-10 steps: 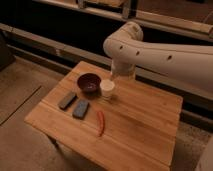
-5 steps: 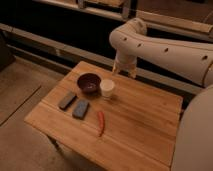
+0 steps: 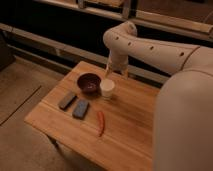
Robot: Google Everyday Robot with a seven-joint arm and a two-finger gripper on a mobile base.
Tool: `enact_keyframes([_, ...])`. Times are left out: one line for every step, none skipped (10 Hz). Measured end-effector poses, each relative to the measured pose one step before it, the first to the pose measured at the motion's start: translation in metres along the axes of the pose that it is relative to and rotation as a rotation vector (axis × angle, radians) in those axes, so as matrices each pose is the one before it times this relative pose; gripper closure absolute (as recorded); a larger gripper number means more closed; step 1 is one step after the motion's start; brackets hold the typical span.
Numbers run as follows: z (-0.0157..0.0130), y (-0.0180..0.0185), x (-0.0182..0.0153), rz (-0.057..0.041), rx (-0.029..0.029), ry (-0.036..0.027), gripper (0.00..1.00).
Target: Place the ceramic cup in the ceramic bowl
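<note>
**White cup stands beside the maroon bowl, pincer spread above and behind it**

The counter [image 3: 135, 127] is a rectangular top of pale wood with fine lengthwise grain and a soft sheen. The ceramic cup [image 3: 107, 88] stands upright near its far edge, a plain white cylinder with a smooth matte wall and an open round mouth. No handle shows. Just to the cup's left, close enough that the two may touch, sits the ceramic bowl [image 3: 89, 82]. It is round, dark maroon-brown and glossy inside, a little wider than the cup and lower. The cup is outside the bowl, on the bare wood.

The arm [image 3: 150, 47] is a thick, smooth, cream-coloured tube dotted with small dark holes. It reaches in from the right, bends at a rounded elbow and drops toward the counter. At its end the pincer [image 3: 116, 75] hangs just behind and above the cup, its two fingers spread apart, and nothing shows between them. It does not appear to touch the cup.

Nearer the front lie two flat rectangular slabs with rounded corners, a dark block [image 3: 67, 100] and a greyer block [image 3: 81, 108], side by side and slightly angled. To their right lies a slim, curved red piece [image 3: 101, 121], tapering like a chilli pepper.
</note>
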Motion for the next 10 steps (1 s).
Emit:
enact_keyframes([0.00712, 0.00139, 0.00142, 0.0041, -0.00381, 0.01294, 0.35])
enact_keyframes([0.0078, 0.00017, 0.00152, 0.00602, -0.00126, 0.0123, 0.35])
enact_keyframes([0.00882, 0.00121, 0.00248, 0.01058, -0.00263, 0.01447, 0.35])
enact_keyframes([0.00654, 0.0006, 0.00183, 0.0069, 0.00072, 0.01024, 0.35])
enact_keyframes([0.00488, 0.00014, 0.00155, 0.00397, 0.00275, 0.00749, 0.35])
enact_keyframes([0.00724, 0.00025, 0.00242, 0.00666, 0.0025, 0.01193, 0.35])
enact_keyframes([0.00485, -0.00059, 0.00134, 0.00563, 0.00188, 0.00699, 0.35])
enact_keyframes([0.0062, -0.0001, 0.00203, 0.01143, -0.00276, 0.01035, 0.35])
enact_keyframes([0.00859, 0.00028, 0.00326, 0.01626, -0.00484, 0.01513, 0.35])
enact_keyframes([0.01013, 0.00143, 0.0042, 0.01537, -0.00405, 0.01769, 0.35])
